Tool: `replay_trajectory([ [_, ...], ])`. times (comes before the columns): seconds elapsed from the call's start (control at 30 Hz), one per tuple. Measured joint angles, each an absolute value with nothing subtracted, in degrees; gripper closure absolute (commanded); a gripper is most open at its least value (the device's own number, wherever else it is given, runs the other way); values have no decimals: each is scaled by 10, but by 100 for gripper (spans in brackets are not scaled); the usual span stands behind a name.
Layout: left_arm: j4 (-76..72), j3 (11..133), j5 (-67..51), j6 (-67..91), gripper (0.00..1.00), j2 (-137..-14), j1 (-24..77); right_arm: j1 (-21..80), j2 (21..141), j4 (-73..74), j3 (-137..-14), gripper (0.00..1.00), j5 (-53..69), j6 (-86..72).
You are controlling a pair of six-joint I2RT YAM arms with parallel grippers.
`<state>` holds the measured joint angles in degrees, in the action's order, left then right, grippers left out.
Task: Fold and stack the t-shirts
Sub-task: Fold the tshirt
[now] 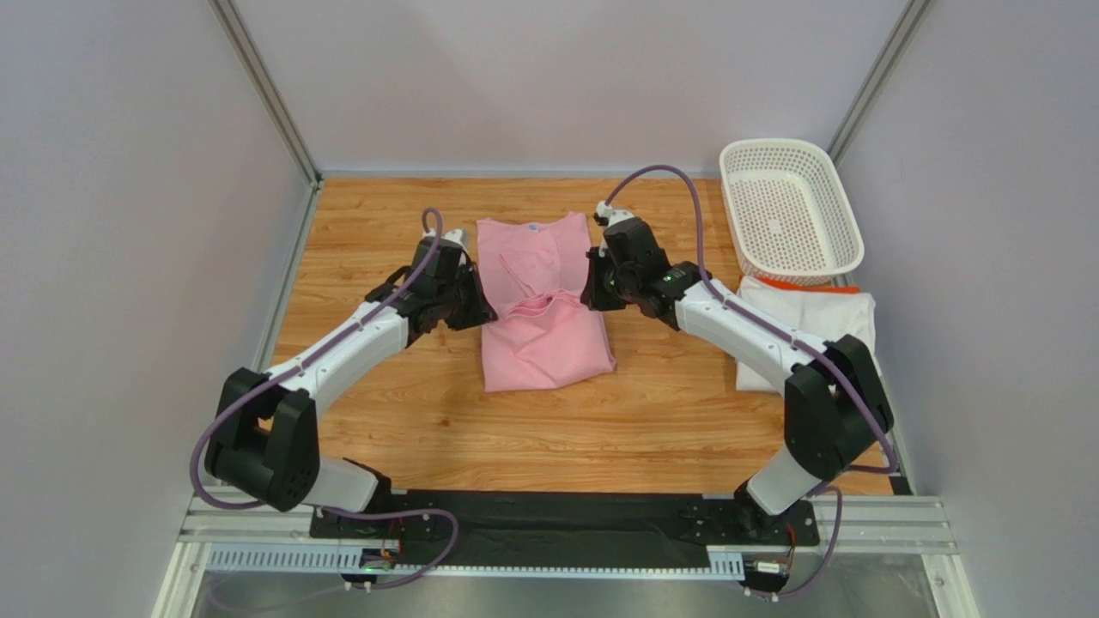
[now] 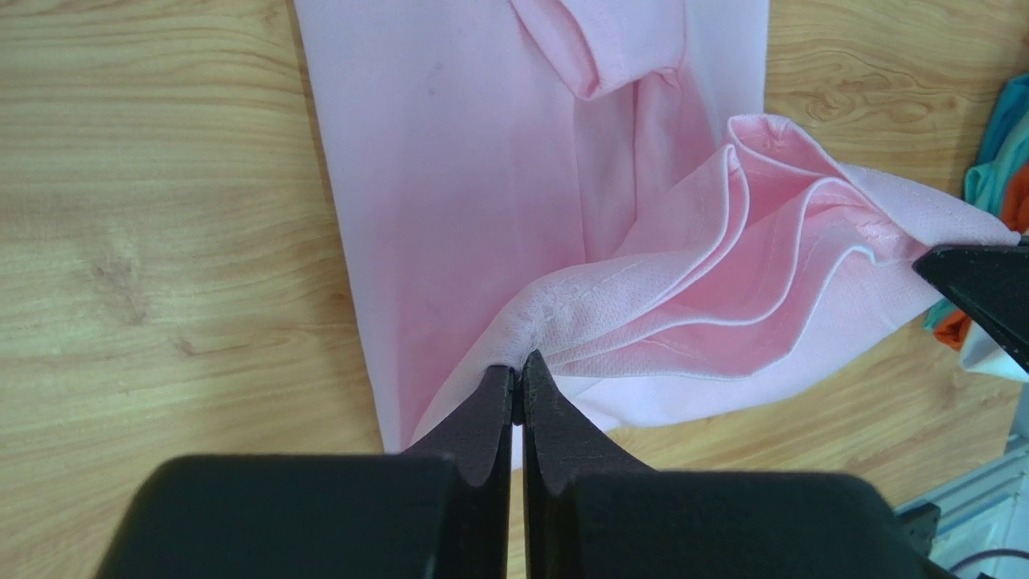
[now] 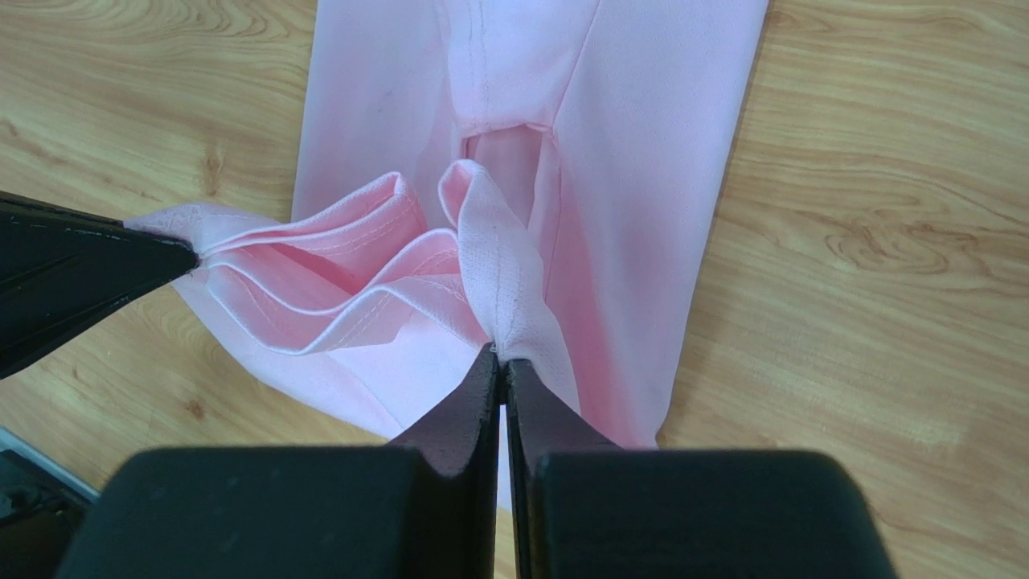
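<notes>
Looks like a robot lab test cell: plain pale panel walls (image 1: pixel 129 193) w/ metal corner posts (image 1: pixel 265 90) box in a wood-grain tabletop (image 1: pixel 671 425). Alu rail (image 1: pixel 568 531) at near edge carries both arm bases (image 1: pixel 342 487), purple cables (image 1: pixel 701 225) exposed.

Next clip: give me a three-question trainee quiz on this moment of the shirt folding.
1. True or false: the left jaws and the right jaws are each shut on the pink t-shirt.
2. Where does the white t-shirt lie? A on the table, just on the near side of the basket; B in the basket; C under the pink t-shirt.
3. Which arm's jaws hold the pink t-shirt's side nearer the basket?
Key: 1 true; 2 A; 3 the right.
</notes>
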<state>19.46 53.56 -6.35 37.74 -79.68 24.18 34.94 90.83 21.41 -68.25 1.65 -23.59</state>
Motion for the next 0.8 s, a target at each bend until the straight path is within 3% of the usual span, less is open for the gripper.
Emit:
replay_trajectory([
  [0.53, 170, 594, -93, 346, 98, -955, 205, 300, 1063, 208, -769, 99, 59, -211],
  [0.7, 170, 600, -96, 342, 83, -983, 197, 292, 1104, 210, -797, 95, 68, -198],
  [0.77, 171, 612, -97, 338, 67, -994, 193, 288, 1119, 215, -815, 83, 70, -194],
  [0.8, 173, 618, -99, 339, 51, -996, 192, 287, 1124, 218, -823, 75, 70, -192],
])
